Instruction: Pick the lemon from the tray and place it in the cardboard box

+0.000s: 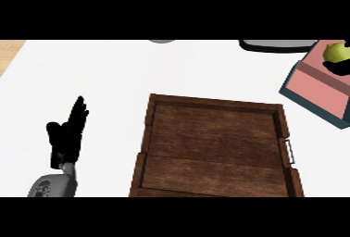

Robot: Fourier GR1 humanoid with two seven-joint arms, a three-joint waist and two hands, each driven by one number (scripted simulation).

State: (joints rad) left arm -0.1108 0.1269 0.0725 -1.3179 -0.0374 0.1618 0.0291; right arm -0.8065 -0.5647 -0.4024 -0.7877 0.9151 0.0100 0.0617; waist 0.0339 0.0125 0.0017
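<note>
The yellow-green lemon [334,52] is at the far right top of the head view, over the pink inside of the cardboard box [314,85]. Only a small black part of my right hand [340,68] shows there. It curls under the lemon, with another black tip at the lemon's upper right, and the rest is cut off by the view's edge. The dark wooden tray [215,121] lies in the middle with nothing in it. My left hand [68,132] rests open at the left, fingers straight and pointing up, well away from the tray.
A grey and black object [277,45] sits at the back edge, left of the box. A small grey round thing [163,41] peeks in at the top centre. White counter [96,69] stretches around the tray, and a wooden strip [8,53] shows at the far left.
</note>
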